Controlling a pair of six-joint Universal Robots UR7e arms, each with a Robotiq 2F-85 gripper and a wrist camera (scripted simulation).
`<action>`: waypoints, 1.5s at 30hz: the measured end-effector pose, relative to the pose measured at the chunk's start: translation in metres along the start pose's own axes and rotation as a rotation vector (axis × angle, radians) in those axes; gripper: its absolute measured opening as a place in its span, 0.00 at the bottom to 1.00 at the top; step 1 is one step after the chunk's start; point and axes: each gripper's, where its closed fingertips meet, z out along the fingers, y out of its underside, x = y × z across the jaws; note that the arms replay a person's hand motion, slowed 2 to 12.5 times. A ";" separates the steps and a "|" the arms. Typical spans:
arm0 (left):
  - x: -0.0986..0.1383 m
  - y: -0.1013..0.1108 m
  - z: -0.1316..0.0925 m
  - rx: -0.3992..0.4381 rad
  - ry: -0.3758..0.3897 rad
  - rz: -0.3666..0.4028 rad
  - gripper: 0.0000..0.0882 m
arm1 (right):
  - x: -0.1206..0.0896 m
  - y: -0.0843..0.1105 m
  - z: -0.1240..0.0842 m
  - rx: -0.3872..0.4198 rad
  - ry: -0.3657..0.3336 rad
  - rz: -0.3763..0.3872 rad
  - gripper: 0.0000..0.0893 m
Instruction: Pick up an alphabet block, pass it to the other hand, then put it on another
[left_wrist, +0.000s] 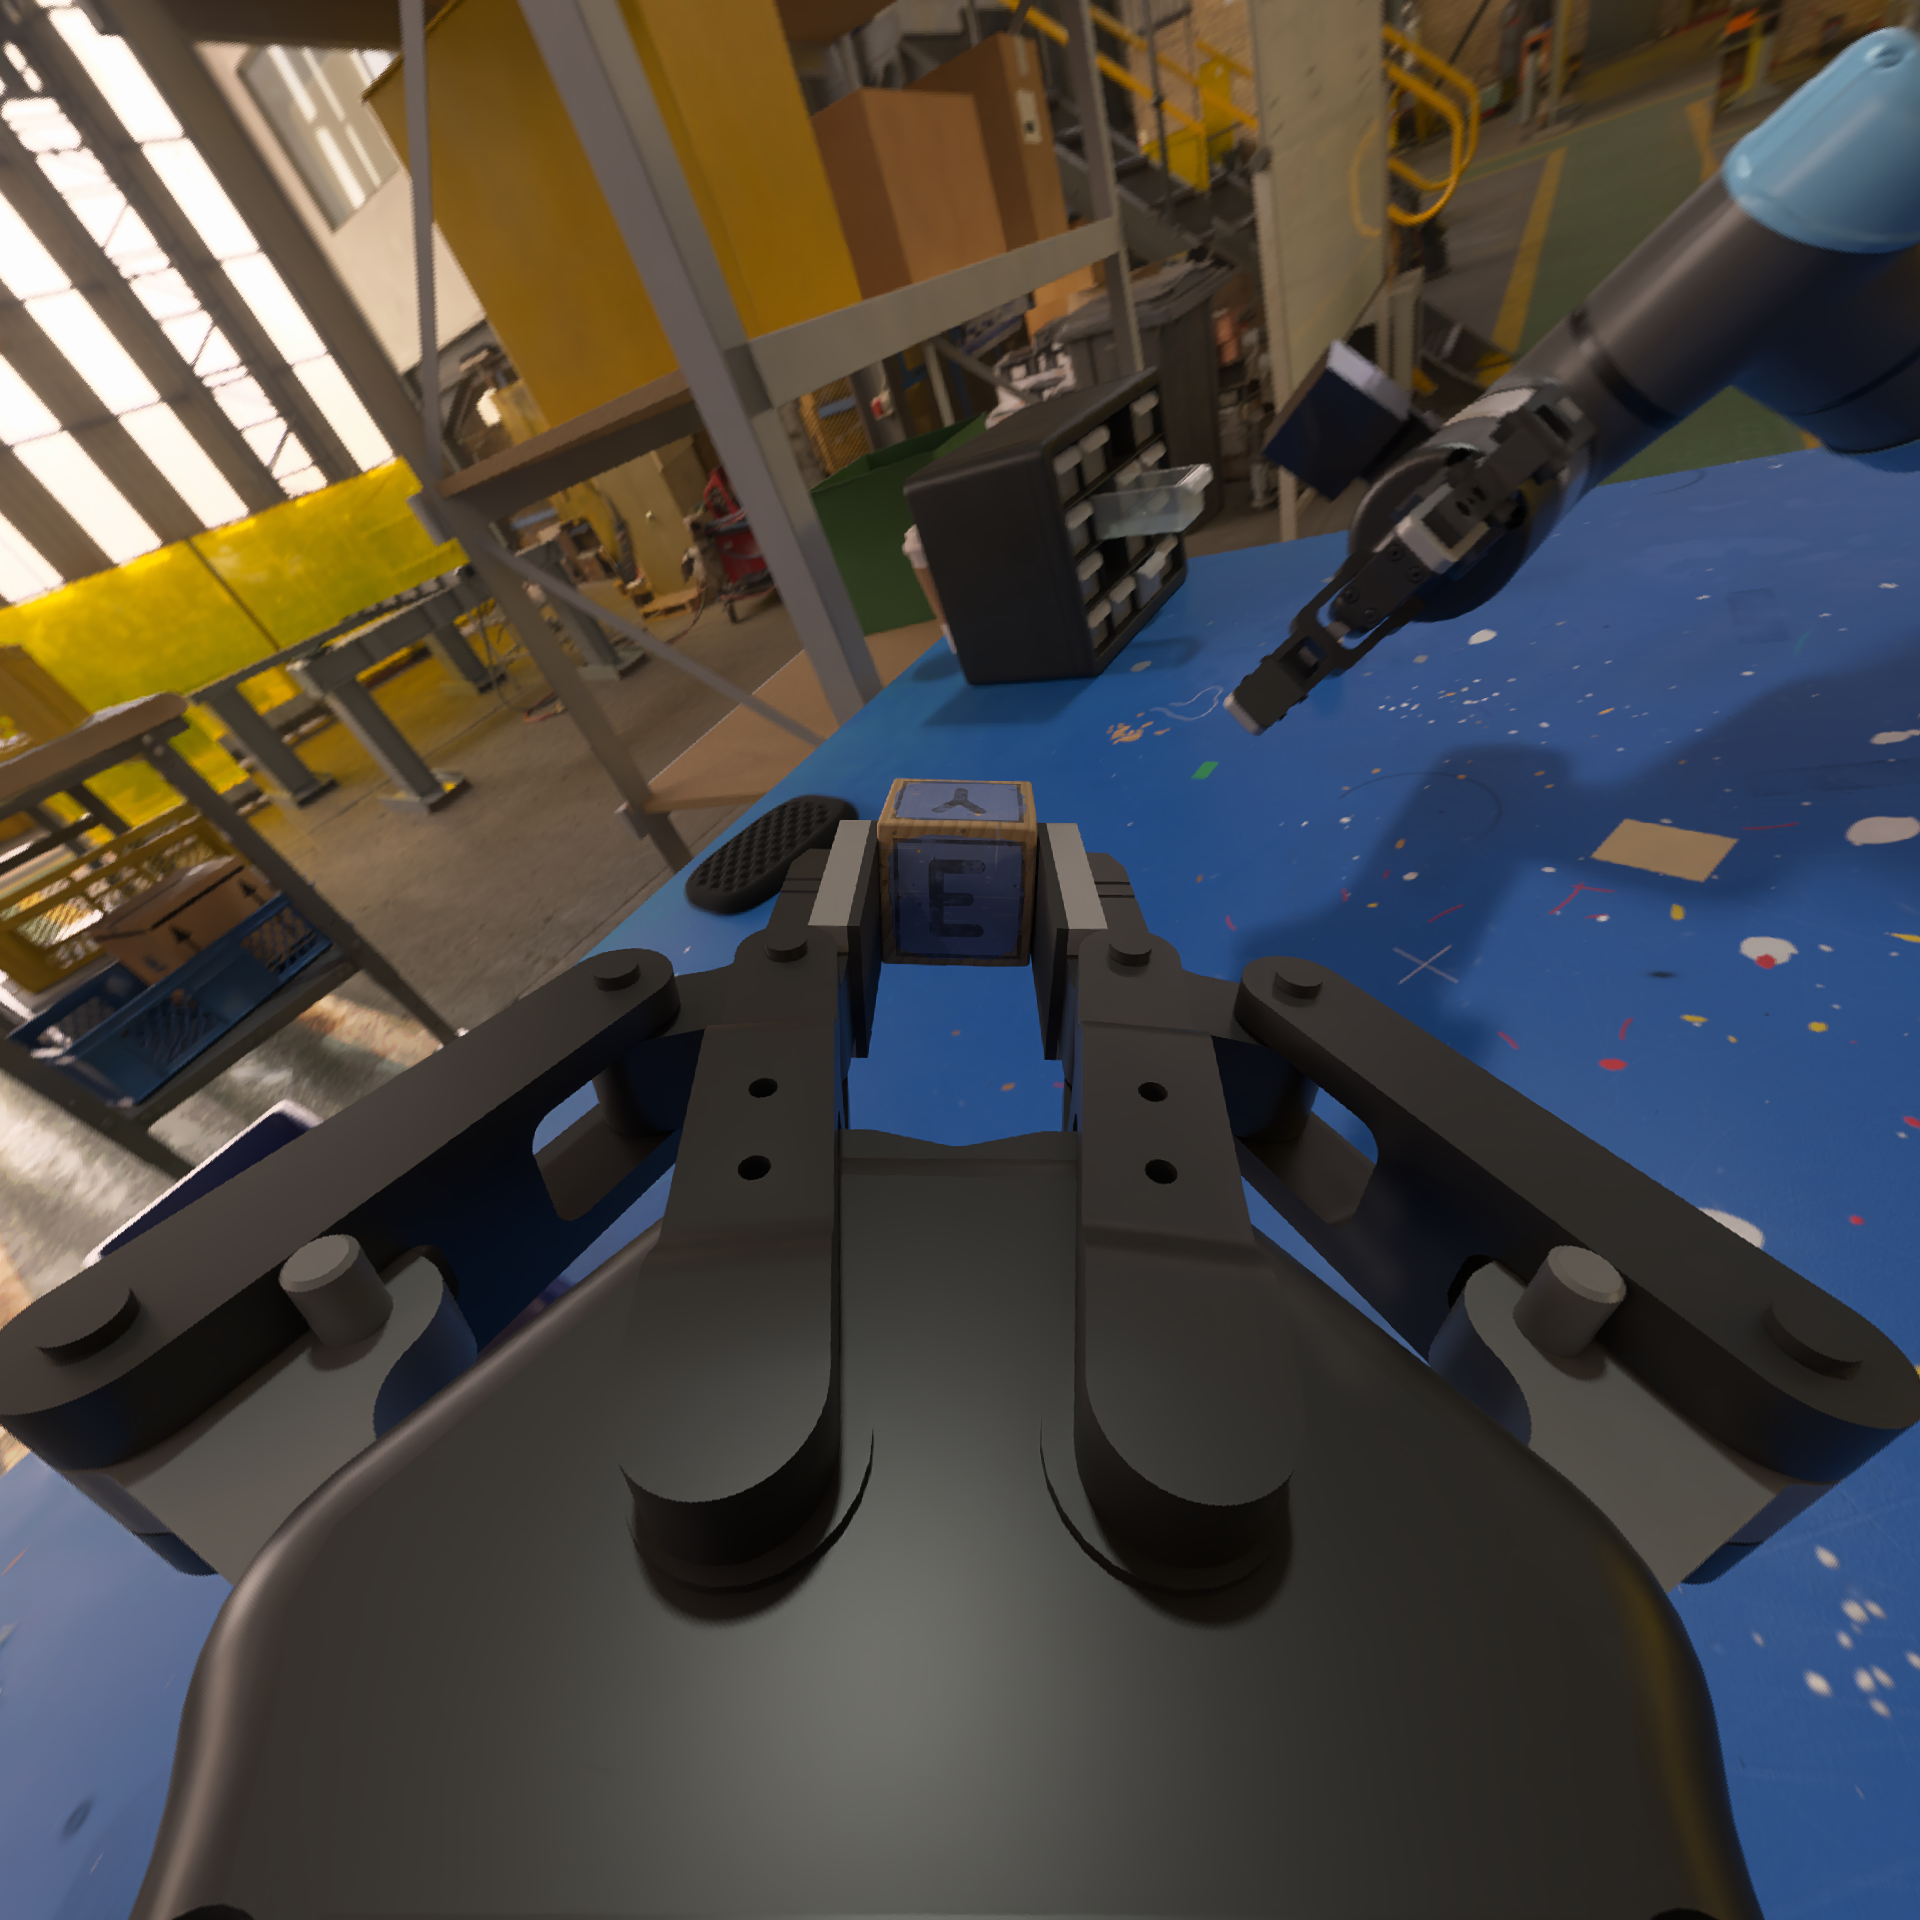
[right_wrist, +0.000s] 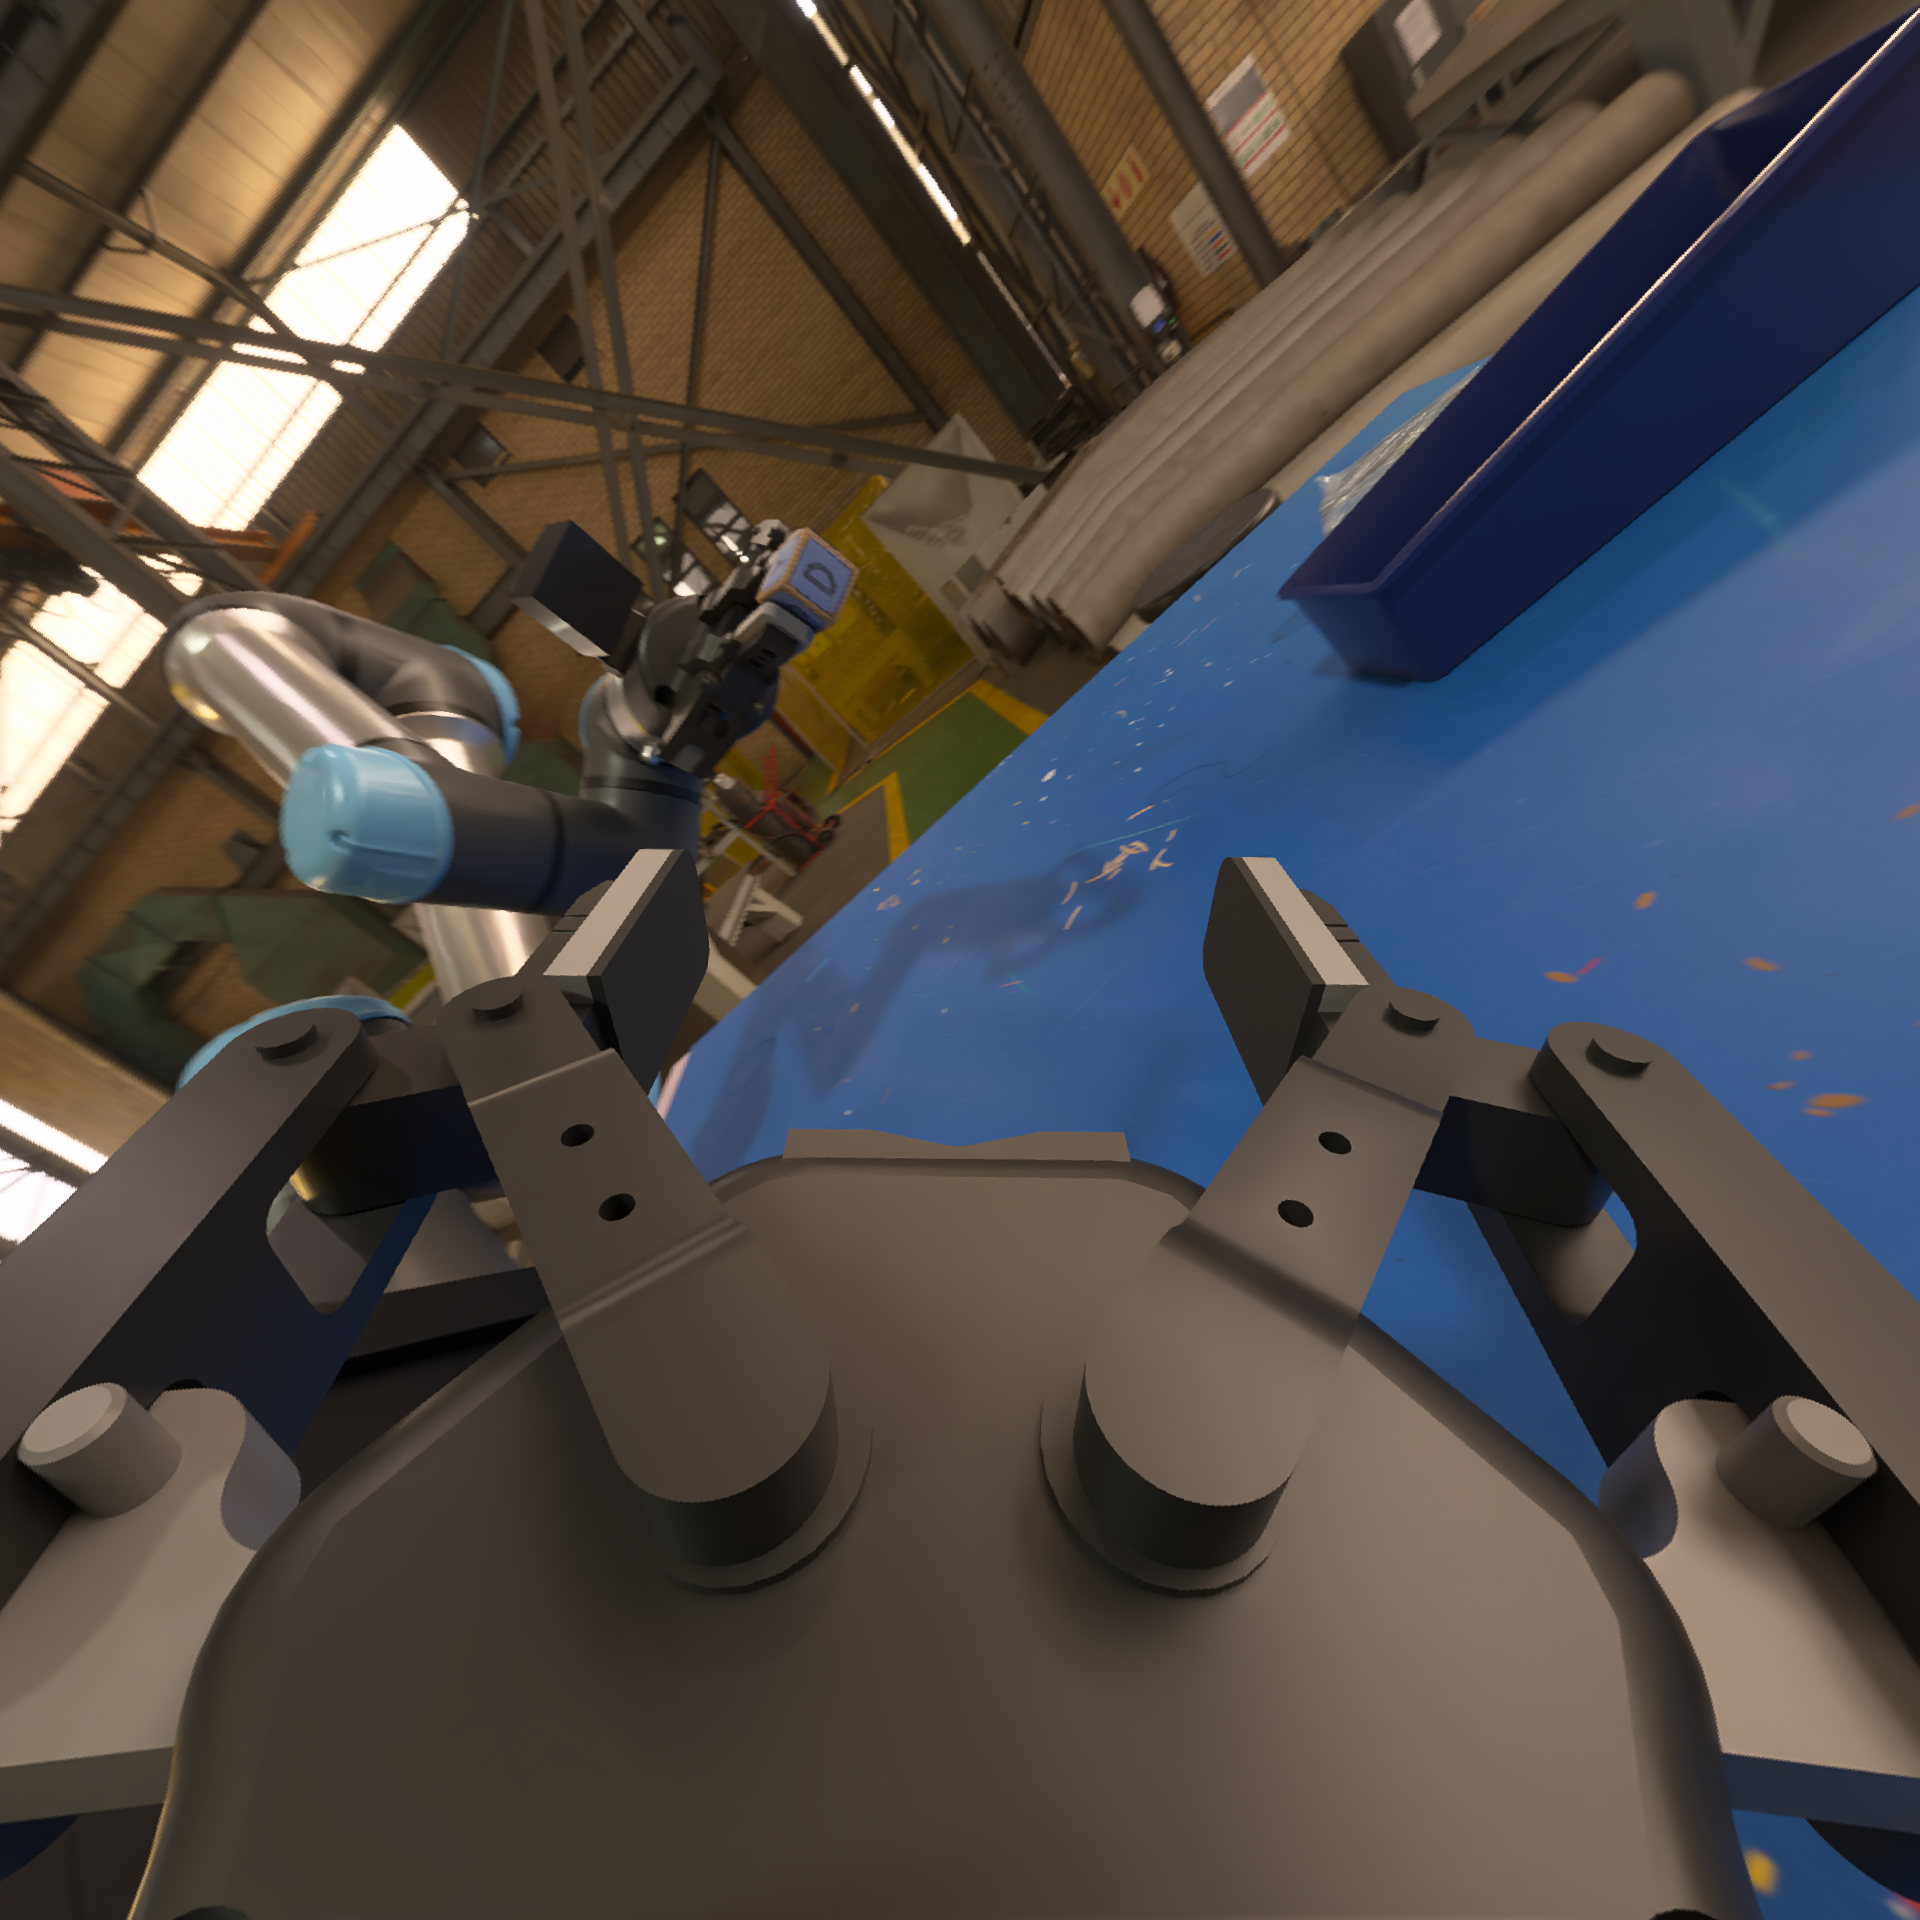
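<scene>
The blue paint-flecked worktable (left_wrist: 1455, 1091) spans the lower half of both wrist views. On it stand a black small-parts drawer cabinet (left_wrist: 1039, 540) and, at the far edge in the right wrist view, a dark blue plastic tray (right_wrist: 1558, 499). A black perforated oval pad (left_wrist: 764, 852) lies near the table edge.

The left gripper (left_wrist: 956, 883) is clenched on the wooden alphabet block with blue faces (left_wrist: 956, 883), one pad flat on each of two opposite sides. The block is held in the air, clear of the tabletop. The right gripper (right_wrist: 956, 925) stands released, jaws wide and empty, well apart from the block.

Handling assessment: the block appears rigid, light and not fragile. Its flat parallel faces suit a pad grip, though smooth face panels could slip under weak pressure. For the handover, the receiving gripper should take the two free opposite faces, square to the present grip. No second block is visible.
</scene>
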 end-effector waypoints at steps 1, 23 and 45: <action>0.005 -0.001 0.006 0.014 0.013 0.007 0.29 | -0.003 0.000 0.003 -0.007 -0.016 0.021 0.92; 0.089 0.011 0.105 0.220 0.250 0.048 0.29 | -0.025 0.004 0.039 -0.118 -0.116 0.341 0.89; 0.117 0.017 0.125 0.278 0.329 0.031 0.29 | -0.015 0.020 0.048 -0.176 -0.091 0.430 0.75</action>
